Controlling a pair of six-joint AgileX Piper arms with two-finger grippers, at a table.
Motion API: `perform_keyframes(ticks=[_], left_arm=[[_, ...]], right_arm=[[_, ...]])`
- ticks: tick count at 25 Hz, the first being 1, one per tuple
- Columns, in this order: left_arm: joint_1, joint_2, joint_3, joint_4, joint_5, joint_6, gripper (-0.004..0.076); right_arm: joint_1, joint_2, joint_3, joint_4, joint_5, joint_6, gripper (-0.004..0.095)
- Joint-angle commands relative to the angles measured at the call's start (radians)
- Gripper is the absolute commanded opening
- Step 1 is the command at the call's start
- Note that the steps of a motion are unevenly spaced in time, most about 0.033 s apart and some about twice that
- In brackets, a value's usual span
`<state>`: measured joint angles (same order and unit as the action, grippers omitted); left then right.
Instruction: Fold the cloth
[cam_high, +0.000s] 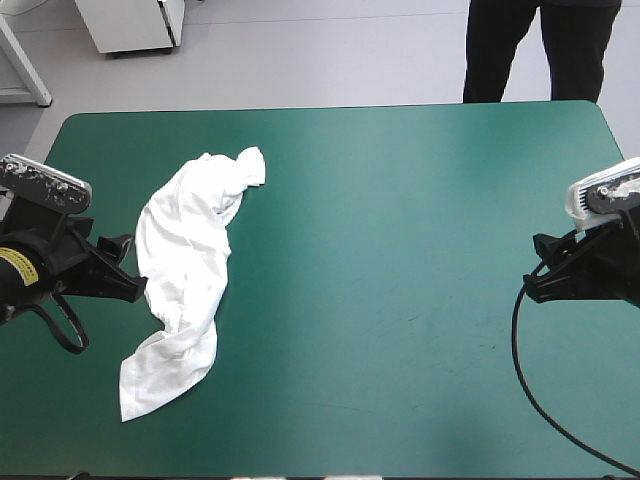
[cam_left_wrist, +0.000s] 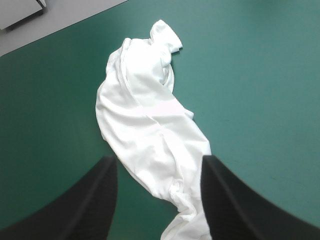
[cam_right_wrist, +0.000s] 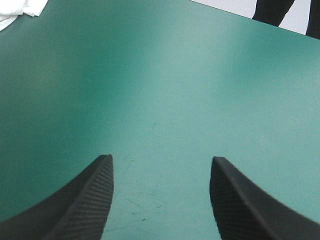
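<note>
The white T-shirt (cam_high: 187, 272) lies crumpled in a long, narrow heap on the left part of the teal-green table, running from a bunched end near the far side to a flatter end near the front. My left gripper (cam_high: 128, 283) is open beside the heap's middle, at its left edge. In the left wrist view the T-shirt (cam_left_wrist: 150, 120) stretches away ahead of the left gripper (cam_left_wrist: 159, 167), and its near part lies between the two black fingers. My right gripper (cam_high: 537, 268) stands open at the table's right side, far from the shirt. Only bare cover lies ahead of the right gripper (cam_right_wrist: 161, 167), with a corner of the T-shirt (cam_right_wrist: 15, 10) far off.
The teal-green table (cam_high: 400, 250) is bare cover from the shirt to the right gripper.
</note>
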<state>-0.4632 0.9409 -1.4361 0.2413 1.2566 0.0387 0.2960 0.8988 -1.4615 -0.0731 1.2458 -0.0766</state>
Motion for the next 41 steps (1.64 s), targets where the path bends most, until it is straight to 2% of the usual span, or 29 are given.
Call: perform_keyframes(ticks=[1,8,13,17,19,23,28,41], left_arm=[[-0.002,-0.008,-0.028,0.011,-0.026,-0.006,0.0370],[-0.002,-0.008,-0.028,0.011,-0.024,-0.019,0.0370],[-0.002,0.038,-0.033,0.020,0.029,-0.050,0.0370],[-0.002,0.204,-0.153,0.193,0.029,-0.047,0.0370],[0.025,0.354,-0.290,0.221,0.029,-0.047,0.0370],[0.234,0.532,-0.404,0.062,0.027,-0.047,0.0370],[0.418,0.663,-0.423,-0.162,-0.016,0.011,0.0370],[0.426,1.012,-0.427,-0.330,-0.060,0.109,0.0380]], right_arm=[[0.001,-0.003,-0.025,-0.003,-0.067,-0.001,0.0554],[0.001,-0.003,-0.025,-0.003,-0.067,-0.001,0.0554],[0.001,-0.003,-0.025,-0.003,-0.065,-0.001,0.0554],[0.001,0.009,-0.025,-0.027,-0.049,0.017,0.0554],[0.001,0.028,-0.027,-0.053,-0.051,0.017,0.0554],[0.001,0.036,-0.027,-0.058,-0.042,0.017,0.0554],[0.001,0.037,-0.027,-0.062,-0.050,0.017,0.0554],[0.001,0.068,-0.023,-0.055,-0.066,0.017,0.0554]])
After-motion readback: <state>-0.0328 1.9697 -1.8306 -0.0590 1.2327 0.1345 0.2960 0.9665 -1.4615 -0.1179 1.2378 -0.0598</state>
